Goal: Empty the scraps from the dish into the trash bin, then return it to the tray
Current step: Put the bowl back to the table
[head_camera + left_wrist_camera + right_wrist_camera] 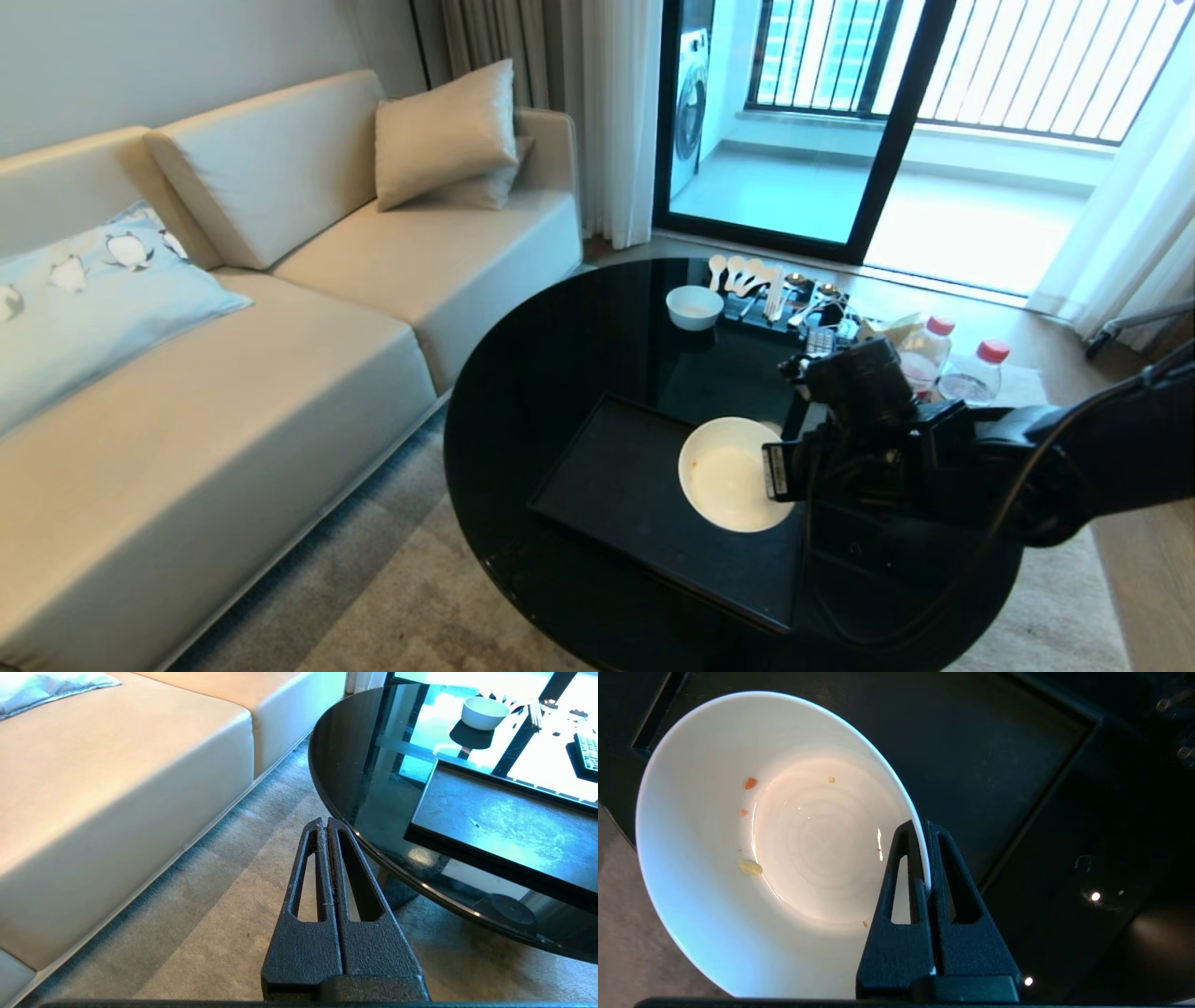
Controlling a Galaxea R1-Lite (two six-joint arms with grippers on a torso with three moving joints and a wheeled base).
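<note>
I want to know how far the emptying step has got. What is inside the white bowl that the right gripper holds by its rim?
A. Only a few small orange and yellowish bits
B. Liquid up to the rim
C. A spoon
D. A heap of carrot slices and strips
A: the bowl, pinched at its rim by the right gripper above the black tray, shows only scattered small crumbs on a bare white inside.

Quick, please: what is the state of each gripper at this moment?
Left gripper: closed, holding nothing, beside the table above the carpet.
Right gripper: closed on the rim of the dish, over the tray.
</note>
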